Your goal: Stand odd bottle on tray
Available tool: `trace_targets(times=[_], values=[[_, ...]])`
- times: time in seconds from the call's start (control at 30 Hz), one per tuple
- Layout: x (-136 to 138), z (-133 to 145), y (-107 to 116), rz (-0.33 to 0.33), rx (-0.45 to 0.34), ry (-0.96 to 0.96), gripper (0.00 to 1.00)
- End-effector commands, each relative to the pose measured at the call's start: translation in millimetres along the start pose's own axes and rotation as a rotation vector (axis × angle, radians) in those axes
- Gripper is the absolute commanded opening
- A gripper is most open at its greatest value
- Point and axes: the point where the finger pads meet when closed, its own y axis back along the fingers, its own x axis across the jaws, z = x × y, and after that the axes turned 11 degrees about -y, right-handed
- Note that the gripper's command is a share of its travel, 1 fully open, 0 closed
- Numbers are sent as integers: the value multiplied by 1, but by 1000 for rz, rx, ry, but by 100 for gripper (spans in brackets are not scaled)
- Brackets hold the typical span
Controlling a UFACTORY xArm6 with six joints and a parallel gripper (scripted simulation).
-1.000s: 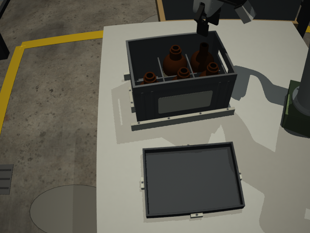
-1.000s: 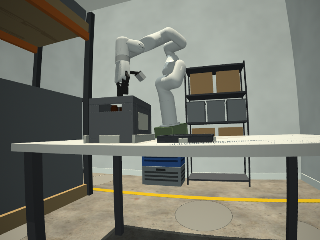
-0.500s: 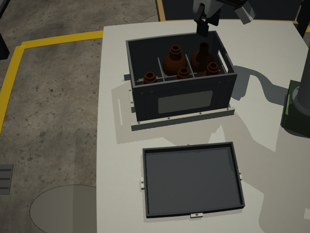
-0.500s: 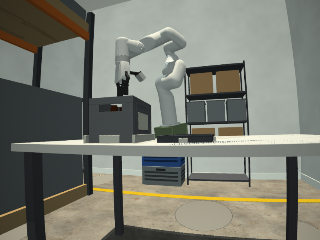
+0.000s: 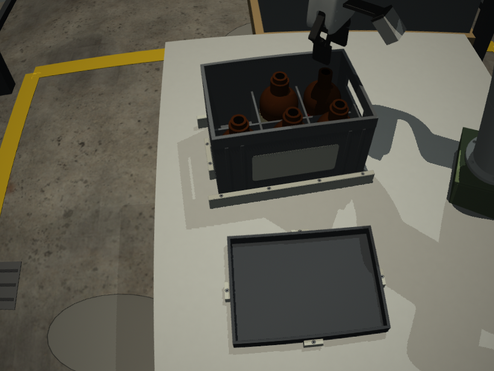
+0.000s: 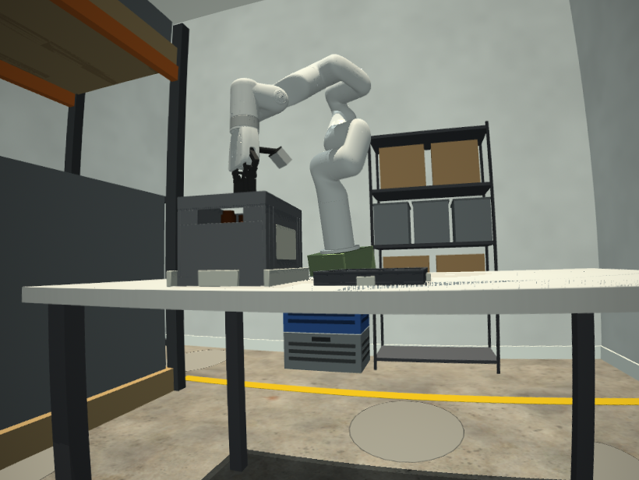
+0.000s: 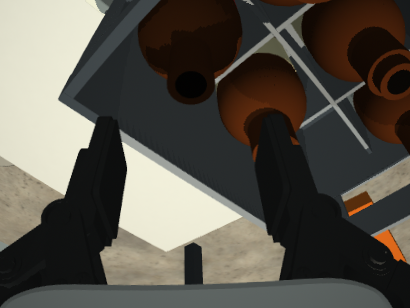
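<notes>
The end effector (image 5: 322,49) (image 6: 245,181) (image 7: 190,141) gapes (crate (image 5: 295,161) (image 6: 222,248) (image 7: 165,150) label blurred).

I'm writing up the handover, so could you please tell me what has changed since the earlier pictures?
The hand has moved down toward the crate, open and holding nothing. The crate, bottles and tray look unmoved.
</notes>
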Motion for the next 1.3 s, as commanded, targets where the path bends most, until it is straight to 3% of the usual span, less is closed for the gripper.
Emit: trace_targets(times=[0.0, 0.53, 1.27], values=[[1, 1, -4, 2, -3, 0, 65], [1, 2, -22, 2, -3, 0, 65], [1, 3, -28, 2, -3, 0, 65]])
